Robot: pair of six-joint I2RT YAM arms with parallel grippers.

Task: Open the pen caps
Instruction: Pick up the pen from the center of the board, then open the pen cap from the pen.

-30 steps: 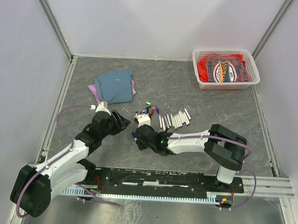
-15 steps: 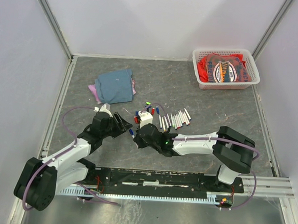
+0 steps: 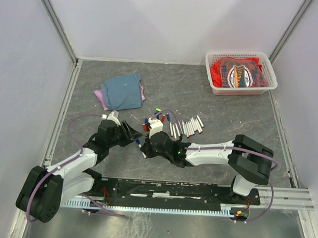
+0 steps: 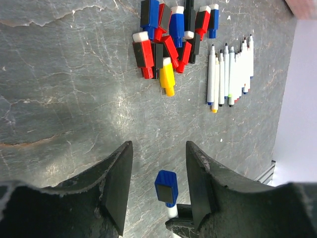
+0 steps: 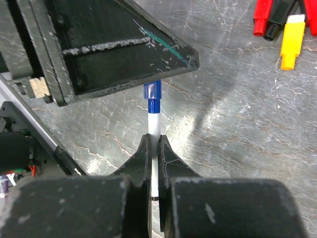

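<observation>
Right gripper (image 5: 154, 144) has carried the white barrel (image 5: 154, 124) leftward, up to the left gripper (image 4: 158, 148).
It is clamped tight on that barrel; the blue cap (image 4: 166, 187) sits between the left gripper's wide-apart jaws, untouched, over the bench (image 4: 59, 99), near the loose caps (image 4: 166, 44). Light, stiff, smooth plastic, I judge: pinch the cap's flat sides squarely and pull straight along the barrel, or it may slip.

blue cap (image 4: 166, 186): on white barrel (image 5: 154, 124) | loose caps (image 4: 171, 48): clustered, mixed colours
</observation>
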